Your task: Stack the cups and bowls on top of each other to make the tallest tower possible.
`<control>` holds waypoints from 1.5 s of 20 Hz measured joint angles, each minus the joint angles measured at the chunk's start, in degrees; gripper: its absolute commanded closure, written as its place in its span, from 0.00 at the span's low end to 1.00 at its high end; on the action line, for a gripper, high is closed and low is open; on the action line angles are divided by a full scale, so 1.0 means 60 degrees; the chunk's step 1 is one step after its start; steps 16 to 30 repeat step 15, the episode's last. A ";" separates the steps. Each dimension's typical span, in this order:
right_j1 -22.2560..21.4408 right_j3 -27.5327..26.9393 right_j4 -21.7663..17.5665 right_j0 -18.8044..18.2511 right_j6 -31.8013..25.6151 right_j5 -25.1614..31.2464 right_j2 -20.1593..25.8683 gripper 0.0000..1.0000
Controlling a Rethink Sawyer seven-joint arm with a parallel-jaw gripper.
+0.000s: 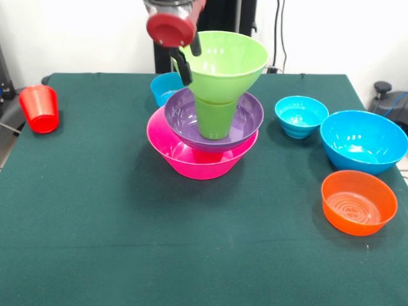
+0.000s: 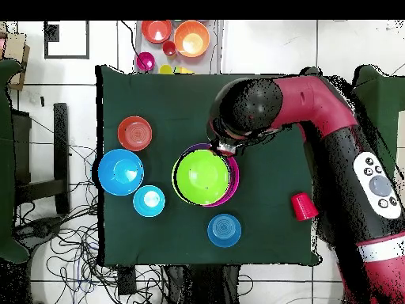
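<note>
Green bowl (image 1: 228, 60) sits high on a green cup (image 1: 214, 118) in the purple bowl (image 1: 185, 118) — the claw (image 1: 185, 60) is open at the green bowl's rim.

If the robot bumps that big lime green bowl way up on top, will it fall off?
Probably. The glossy lime green plastic bowl sits on a narrow lime green cup, so it looks top-heavy and apt to tip. Its shiny plastic likely slides easily. It seems stiff and light, so a fall onto the green tablecloth shouldn't break it.
</note>
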 measured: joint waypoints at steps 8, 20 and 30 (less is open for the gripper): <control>-0.0886 0.0160 0.0341 -0.0033 0.0000 -0.0932 0.0003 0.00; -0.1231 0.0210 0.0345 0.0090 0.0000 -0.2257 -0.0033 0.00; -0.1231 0.0210 0.0345 0.0090 0.0000 -0.2257 -0.0033 0.00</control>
